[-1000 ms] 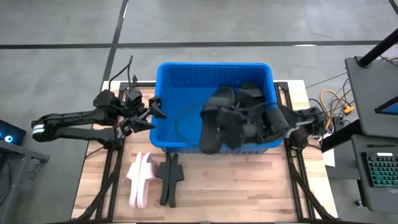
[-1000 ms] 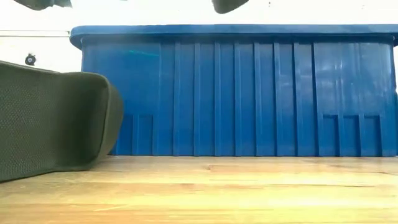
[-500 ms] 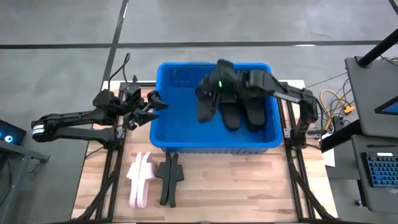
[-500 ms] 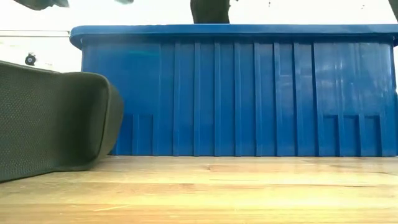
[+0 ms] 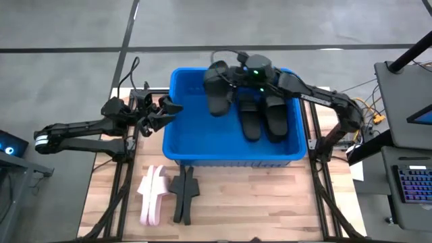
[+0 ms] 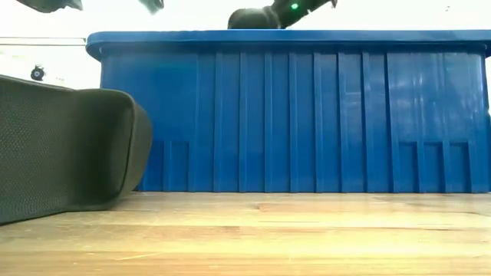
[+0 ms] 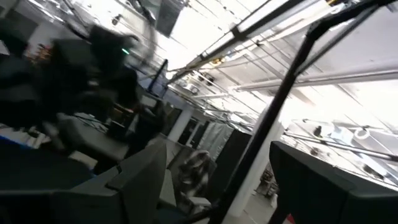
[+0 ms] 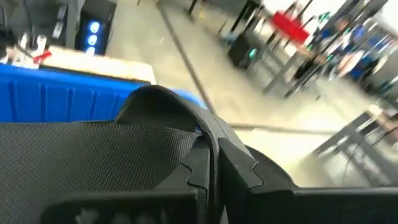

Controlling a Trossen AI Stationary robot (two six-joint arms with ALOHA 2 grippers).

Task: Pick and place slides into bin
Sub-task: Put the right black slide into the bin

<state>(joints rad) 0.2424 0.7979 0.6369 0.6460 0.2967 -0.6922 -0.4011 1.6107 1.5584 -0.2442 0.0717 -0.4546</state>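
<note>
Right hand (image 5: 228,81) pinching black slide (image 5: 217,94), now swung to bin's (image 5: 177,145) far-left corner; drop imminent. Left hand (image 5: 165,111) spread.

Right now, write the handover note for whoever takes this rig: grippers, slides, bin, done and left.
Right gripper: shut on a black slide, held over the bin's far left part, not yet released.
Left gripper: open, empty, waiting just outside the bin's left wall.
Done: two black slides lie side by side in the bin.
Left: drop the held slide, then bin the pink slides and the black slides on the table in front of the bin.
</note>
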